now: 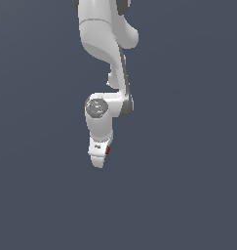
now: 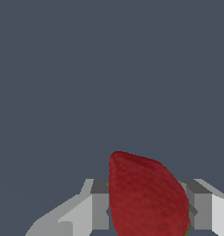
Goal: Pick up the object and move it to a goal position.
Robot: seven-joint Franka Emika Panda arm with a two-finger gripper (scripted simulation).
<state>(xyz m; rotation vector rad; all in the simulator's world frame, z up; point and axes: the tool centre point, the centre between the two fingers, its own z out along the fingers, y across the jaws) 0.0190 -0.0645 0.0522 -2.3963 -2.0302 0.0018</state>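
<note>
One strawberry (image 2: 148,198), dark red and lumpy, sits clamped between the two grey fingers (image 2: 100,205) of my gripper (image 2: 150,205), filling the lower centre of the wrist view with a trace of green at its lower edge. In the exterior view only a red sliver (image 1: 108,150) shows beside the white gripper (image 1: 97,158), just below the frame's centre, with the Panda arm (image 1: 103,34) dropping from the top edge. I judge the grip is squeezed across the fruit's width so it rides securely during transfer. Plain grey-blue ground (image 1: 188,195) surrounds the gripper on every side; no obstacle or goal marker is visible, so room for travel looks open.
</note>
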